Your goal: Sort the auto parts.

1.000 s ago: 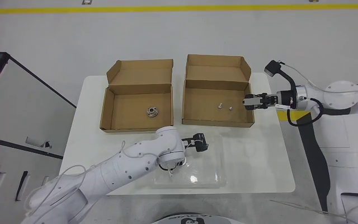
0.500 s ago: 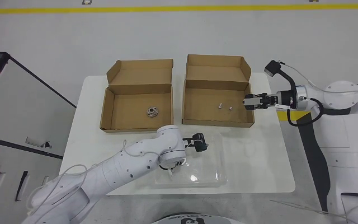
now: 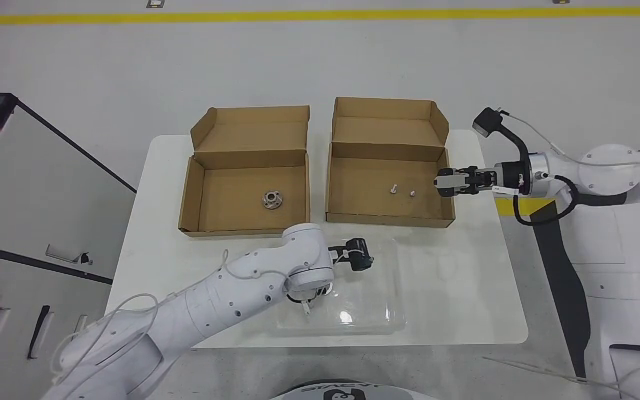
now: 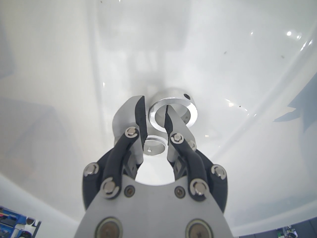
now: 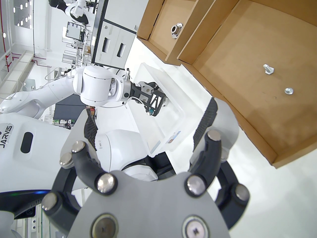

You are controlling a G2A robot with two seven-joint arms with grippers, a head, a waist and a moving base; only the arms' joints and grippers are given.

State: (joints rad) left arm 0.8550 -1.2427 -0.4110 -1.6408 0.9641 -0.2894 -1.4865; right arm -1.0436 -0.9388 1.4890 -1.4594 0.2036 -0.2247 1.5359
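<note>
Left wrist view: the left gripper (image 4: pixel 153 103) is set down inside the clear plastic tray (image 3: pixel 385 295). Its jaws are opened only narrowly and straddle the wall of the plain silver metal collar (image 4: pixel 177 100), with one finger placed in the bore and the other outside. A sliver of gap is seen at the wall, so no clamp is confirmed and nothing is held yet. The wall grip is judged to be chosen because the round outside would slip.

The collar is located in the tray's left part. The tray is parked at the table's 6 o'clock edge.

A similar but flanged collar (image 3: pixel 270 199) is seen in the left brown cardboard box (image 3: pixel 225 208) at 11 o'clock, so that box is judged the target. Two small silver bolts (image 3: pixel 394 187) are kept in the right brown cardboard box (image 3: pixel 360 200) at 1 o'clock. One part type per box is implied.

The right gripper (image 3: pixel 441 182) is held at that box's 3 o'clock wall, jaws spread wide, nothing gripped. It is judged to be parked clear of the other arm.

Surface: white rounded-corner table (image 3: pixel 460 285), glossy. Room: pale grey floor (image 3: pixel 100 90), with a yellow floor line (image 3: pixel 320 15) at 12 o'clock. White cabinets (image 5: pixel 111 43) and another white robot (image 5: pixel 74 11) are seen behind in the right wrist view.
</note>
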